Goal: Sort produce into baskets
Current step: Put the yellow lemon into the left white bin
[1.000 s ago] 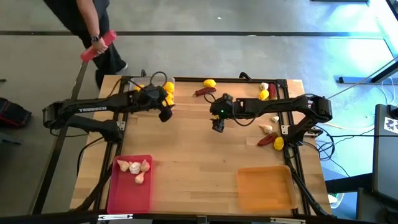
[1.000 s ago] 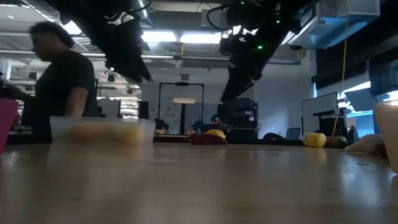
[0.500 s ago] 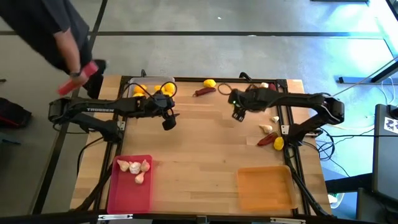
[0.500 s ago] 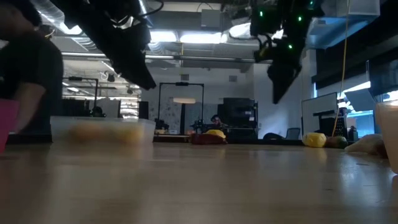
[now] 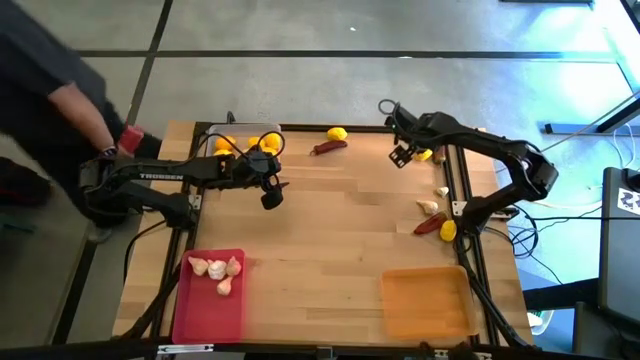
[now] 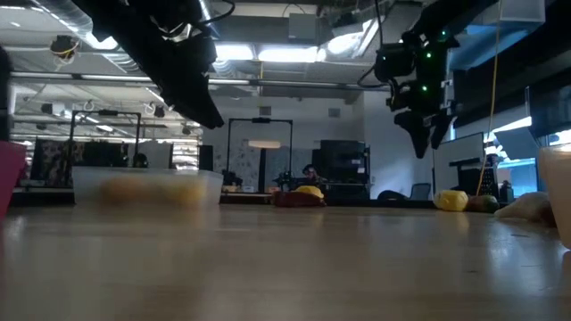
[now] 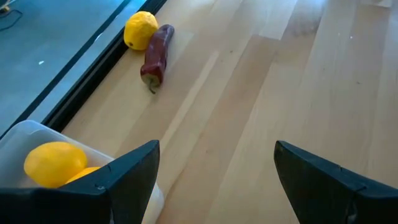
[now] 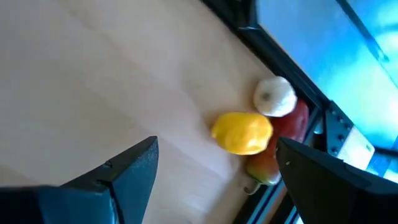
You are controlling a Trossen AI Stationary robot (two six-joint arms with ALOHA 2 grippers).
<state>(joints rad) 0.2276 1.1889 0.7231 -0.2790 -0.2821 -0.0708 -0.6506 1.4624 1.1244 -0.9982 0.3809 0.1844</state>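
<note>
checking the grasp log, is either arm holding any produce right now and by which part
Nothing is held. The left gripper and the right gripper both show open, empty jaws.

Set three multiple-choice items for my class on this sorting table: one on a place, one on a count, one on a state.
1. Where is the right pincer?
A. over the orange tray
B. above the lemon near the table's far right corner
C. inside the pink tray

2. How many garlic bulbs lie in the pink tray?
A. none
B. four
C. seven

3. What state is the left pincer in?
A. open and empty
B. shut on a chili
C. shut on a lemon

Answers: 1 B, its wrist view looks at that lemon; 2 B, four bulbs show; 3 A, its fingers stand apart around bare wood.
</note>
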